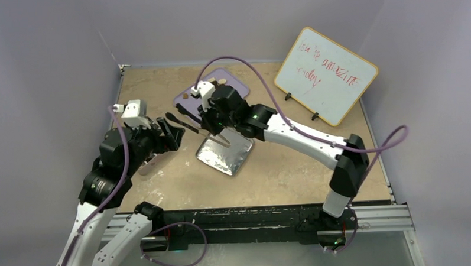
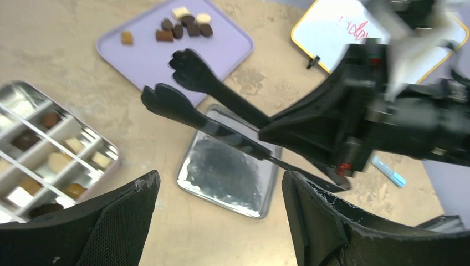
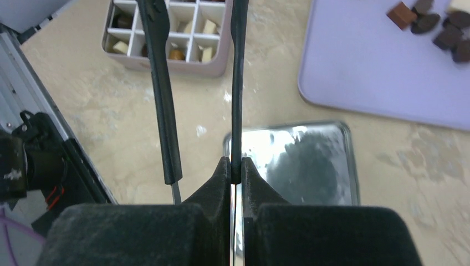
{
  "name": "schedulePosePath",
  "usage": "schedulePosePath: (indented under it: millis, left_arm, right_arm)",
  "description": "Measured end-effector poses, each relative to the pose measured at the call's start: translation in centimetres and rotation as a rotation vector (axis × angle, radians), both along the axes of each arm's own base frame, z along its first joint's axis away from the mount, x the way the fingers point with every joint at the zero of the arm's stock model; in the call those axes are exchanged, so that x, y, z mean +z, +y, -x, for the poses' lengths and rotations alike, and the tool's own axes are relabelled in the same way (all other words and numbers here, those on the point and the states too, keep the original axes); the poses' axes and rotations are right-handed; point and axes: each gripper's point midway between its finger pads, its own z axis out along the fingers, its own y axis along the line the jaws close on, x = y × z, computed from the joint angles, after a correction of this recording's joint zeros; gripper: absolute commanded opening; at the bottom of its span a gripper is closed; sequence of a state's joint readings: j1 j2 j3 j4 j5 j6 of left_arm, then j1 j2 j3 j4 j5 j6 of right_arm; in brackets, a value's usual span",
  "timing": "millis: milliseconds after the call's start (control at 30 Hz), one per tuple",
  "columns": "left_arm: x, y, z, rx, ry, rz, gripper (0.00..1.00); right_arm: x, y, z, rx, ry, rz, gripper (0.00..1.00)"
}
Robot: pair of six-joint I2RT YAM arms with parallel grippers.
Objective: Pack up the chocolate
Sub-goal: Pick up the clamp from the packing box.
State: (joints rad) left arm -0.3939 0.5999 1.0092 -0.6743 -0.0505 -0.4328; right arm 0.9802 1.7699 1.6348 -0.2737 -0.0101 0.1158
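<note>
Several pieces of chocolate (image 2: 183,27), dark, caramel and cream, lie at the far end of the lilac tray (image 2: 221,50); they also show at the top right of the right wrist view (image 3: 432,25). More pieces sit in the compartments of a divided metal box (image 2: 50,160). My right gripper (image 3: 236,169) is shut on one arm of a pair of black tongs (image 3: 239,83); the other arm (image 3: 163,94) hangs free. The tongs' tips (image 2: 177,83) hover near the tray's edge with nothing between them. My left gripper (image 2: 221,188) is open and holds nothing, just left of the tongs (image 1: 182,122).
A shiny silver lid (image 1: 225,154) lies flat under the tongs, mid-table. A whiteboard (image 1: 325,73) with red writing leans at the back right. The divided box (image 3: 177,67) stands left of the lid, under my left arm. Walls close the table's left and back sides.
</note>
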Motion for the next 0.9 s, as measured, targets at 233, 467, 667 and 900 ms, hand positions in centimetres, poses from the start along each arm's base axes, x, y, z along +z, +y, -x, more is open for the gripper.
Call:
schedulePosePath:
  millis: [233,467,667,900]
  left_arm:
    - [-2.6,-3.6,-1.5,-0.170,0.050,-0.014,0.67]
    - [-2.9,-7.1,-1.4,-0.532,-0.186,-0.226,0.68]
    - [-3.6,-8.7,0.2,-0.817,-0.483,-0.483,0.71]
    - [-4.0,-9.6,0.1,-0.979,-0.722,-0.714,0.70]
  right_arm:
    - [2.0,-5.6,1.9,-0.039,0.029,0.017,0.00]
    - [0.3,-10.1,1.0,-0.139,0.121,0.071,0.00]
    - [-0.5,-10.5,1.9,-0.128,0.197,0.074,0.00]
    - [-0.4,-9.8,3.3,-0.076,0.260,0.045,0.00]
